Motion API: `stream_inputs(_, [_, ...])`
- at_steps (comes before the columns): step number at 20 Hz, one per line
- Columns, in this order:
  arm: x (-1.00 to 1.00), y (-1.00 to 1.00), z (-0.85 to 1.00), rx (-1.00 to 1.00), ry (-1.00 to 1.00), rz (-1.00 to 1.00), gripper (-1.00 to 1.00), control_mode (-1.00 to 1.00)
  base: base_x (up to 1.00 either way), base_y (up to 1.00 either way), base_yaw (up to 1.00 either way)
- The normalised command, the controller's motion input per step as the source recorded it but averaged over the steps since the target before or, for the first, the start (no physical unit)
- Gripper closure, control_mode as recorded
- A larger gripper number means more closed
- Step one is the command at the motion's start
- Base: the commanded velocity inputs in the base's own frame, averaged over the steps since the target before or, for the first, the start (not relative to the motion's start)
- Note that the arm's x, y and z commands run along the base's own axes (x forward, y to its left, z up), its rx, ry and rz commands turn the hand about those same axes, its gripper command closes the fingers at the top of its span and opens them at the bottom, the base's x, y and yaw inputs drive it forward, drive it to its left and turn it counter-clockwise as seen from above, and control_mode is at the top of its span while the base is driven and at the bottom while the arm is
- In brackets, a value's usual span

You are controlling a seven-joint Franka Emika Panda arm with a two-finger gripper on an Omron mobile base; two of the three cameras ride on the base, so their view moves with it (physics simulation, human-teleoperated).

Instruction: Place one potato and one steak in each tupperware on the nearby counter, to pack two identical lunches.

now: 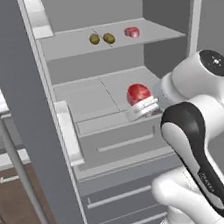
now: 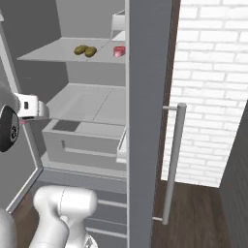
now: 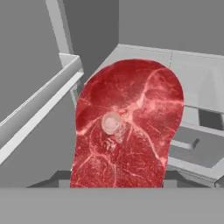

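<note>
A big red marbled steak (image 3: 127, 127) stands on edge right in front of the hand camera and hides the fingertips. From the left base it shows as a red steak (image 1: 137, 92) held up over the fridge's lower shelf, with my gripper (image 1: 142, 104) shut on it from below. On the upper shelf lie two brown potatoes (image 1: 94, 38) (image 1: 108, 38) and a second steak (image 1: 132, 32); these potatoes (image 2: 85, 50) and that steak (image 2: 118, 51) also appear from the right base. The tupperware is partly in view. A sliver of the counter (image 1: 1, 162) shows at far left.
The fridge stands open, with its left door (image 1: 19, 122) and bar handle (image 1: 18, 167) well away from the arm. The right door's edge (image 2: 145, 121) and its handle (image 2: 172, 160) stand in front of a white brick wall (image 2: 208, 87). Drawers (image 1: 118, 143) sit under the lower shelf.
</note>
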Motion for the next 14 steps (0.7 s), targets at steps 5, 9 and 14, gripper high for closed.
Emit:
stream_inputs(5, [0.00,0.00,0.00,0.00,0.00,0.00,1.00,1.00,-0.80,-0.01,0.00])
stream_inputs(9, [0.00,0.00,0.00,0.00,0.00,0.00,1.00,1.00,-0.37,0.04,0.00])
stream_inputs(14, [0.00,0.00,0.00,0.00,0.00,0.00,1.00,1.00,-0.08,0.61,0.00])
